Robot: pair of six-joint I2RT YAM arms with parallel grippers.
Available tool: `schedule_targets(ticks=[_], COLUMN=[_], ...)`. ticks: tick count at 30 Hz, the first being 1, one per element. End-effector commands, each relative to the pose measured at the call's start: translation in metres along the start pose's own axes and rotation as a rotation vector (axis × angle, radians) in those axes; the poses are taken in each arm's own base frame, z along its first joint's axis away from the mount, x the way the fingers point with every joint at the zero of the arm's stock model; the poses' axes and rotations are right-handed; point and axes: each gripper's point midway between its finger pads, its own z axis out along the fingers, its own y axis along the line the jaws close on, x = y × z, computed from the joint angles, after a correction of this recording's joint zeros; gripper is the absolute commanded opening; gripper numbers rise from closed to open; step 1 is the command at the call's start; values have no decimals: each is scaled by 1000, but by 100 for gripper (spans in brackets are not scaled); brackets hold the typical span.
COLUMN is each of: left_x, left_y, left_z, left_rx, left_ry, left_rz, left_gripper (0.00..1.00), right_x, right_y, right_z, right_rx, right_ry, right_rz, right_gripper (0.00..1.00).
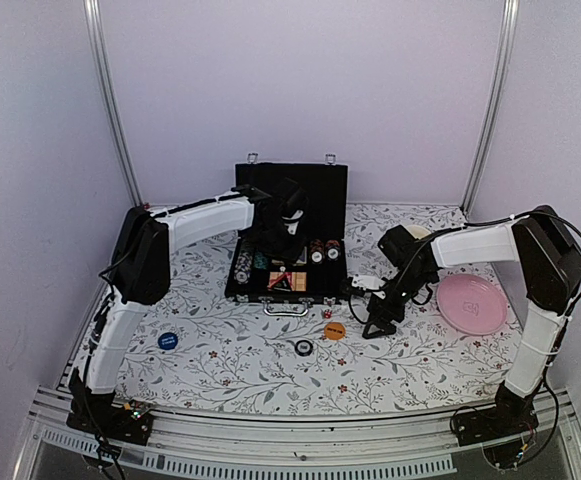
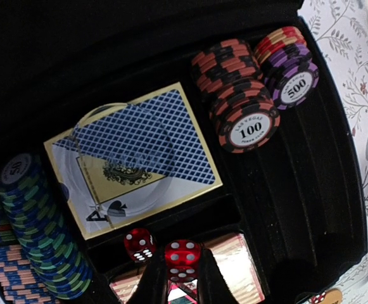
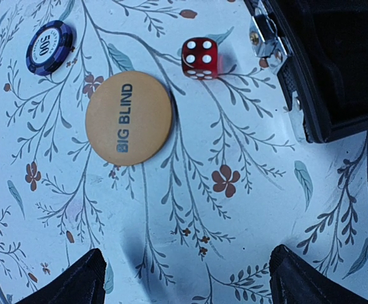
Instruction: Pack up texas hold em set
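Note:
The black briefcase [image 1: 292, 200] stands open at the back of the table. It holds a card deck [image 2: 133, 158], striped poker chip stacks [image 2: 241, 104] and a loose red die [image 2: 139, 244]. Over its tray my left gripper [image 2: 184, 271] is shut on a second red die [image 2: 182, 252]. In front of the case my right gripper [image 3: 184, 282] hangs open above bare cloth, its fingers [image 3: 76, 284] wide apart. Ahead of it lie an orange "BIG BLIND" button [image 3: 128, 118], a red die [image 3: 200, 57] and a purple 500 chip [image 3: 49, 47]. A blue button [image 1: 167, 340] lies at the front left.
A pink plate [image 1: 473, 303] sits to the right of my right gripper. A cream bowl [image 1: 402, 240] stands behind that arm. The case's front edge with its silver latch [image 3: 263, 38] is close to the loose die. The floral cloth [image 1: 240, 365] covers the table.

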Motion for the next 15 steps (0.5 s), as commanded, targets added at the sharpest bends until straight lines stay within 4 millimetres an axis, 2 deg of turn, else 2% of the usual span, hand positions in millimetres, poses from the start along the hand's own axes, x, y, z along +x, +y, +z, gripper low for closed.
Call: schedule_targets(ticks=[1,9,15], left_x=[0,-1,5], left_y=[12,15,11], left_z=[14,25,25], left_rx=[-18,2,25], left_ry=[1,3,27], left_rz=[-22,-31,-24], left_gripper=[11,11,10], right_x=[5,7,9], right_y=[3,3,3], right_z=[8,11,13], right_rx=[-24,-26,-31], right_ry=[32,42,49], right_rz=[-2,2,5], right_gripper=[89,89,89])
